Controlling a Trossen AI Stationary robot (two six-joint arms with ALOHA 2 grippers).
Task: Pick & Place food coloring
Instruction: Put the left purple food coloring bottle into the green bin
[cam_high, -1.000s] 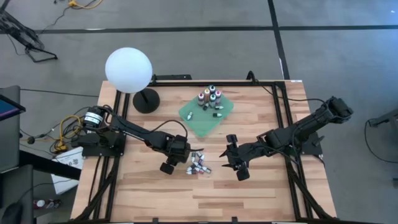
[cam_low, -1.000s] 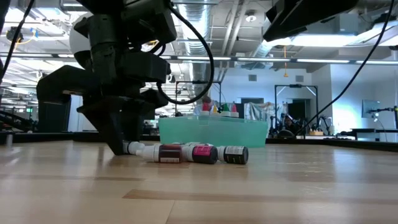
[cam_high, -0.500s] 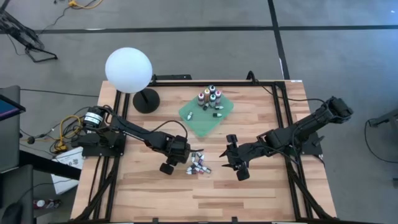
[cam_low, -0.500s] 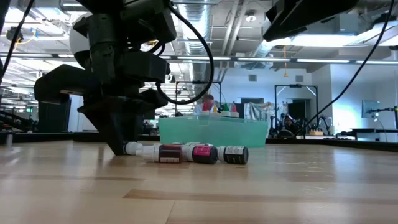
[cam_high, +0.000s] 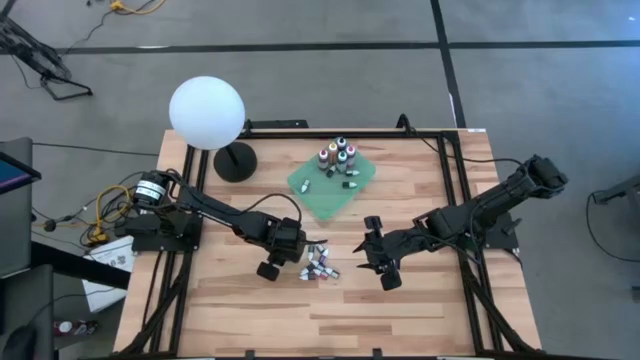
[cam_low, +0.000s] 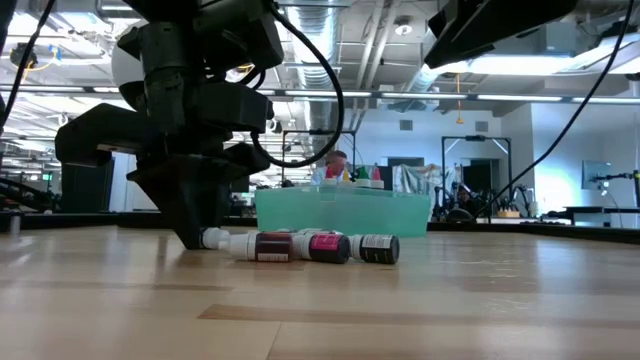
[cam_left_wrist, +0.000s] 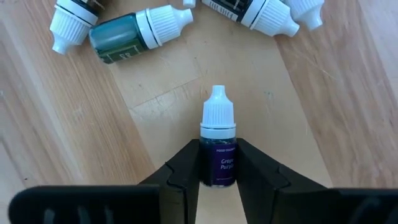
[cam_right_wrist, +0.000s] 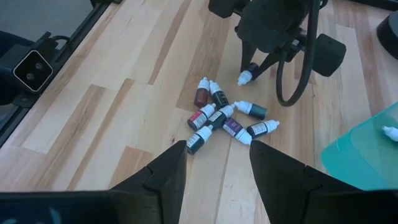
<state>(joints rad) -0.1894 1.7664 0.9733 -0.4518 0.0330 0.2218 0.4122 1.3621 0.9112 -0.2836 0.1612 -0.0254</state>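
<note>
Several small food coloring bottles (cam_high: 321, 267) lie in a loose pile on the wooden table's middle; in the right wrist view the pile (cam_right_wrist: 221, 115) shows white caps and dark bodies. One purple bottle (cam_left_wrist: 217, 144) lies apart at the pile's left, with my left gripper (cam_left_wrist: 217, 171) shut on it. More bottles (cam_high: 337, 156) stand on a green square piece (cam_high: 333, 185) farther back. My right gripper (cam_high: 383, 266) hangs open above the table, to the right of the pile. My left gripper pinches the purple bottle's labelled body (cam_left_wrist: 217, 163) between its two fingers, one on each long side. The fingers (cam_low: 192, 232) slant steeply down from the table's left. The bottle lies on the table, and its white cap (cam_left_wrist: 217, 111) sticks out past the fingertips toward the pile.
A white globe lamp (cam_high: 207, 112) on a black base (cam_high: 236, 161) stands at the far left. Black frame rails (cam_high: 455, 190) run along the table's sides. Bare wood lies toward the near edge (cam_high: 320, 325).
</note>
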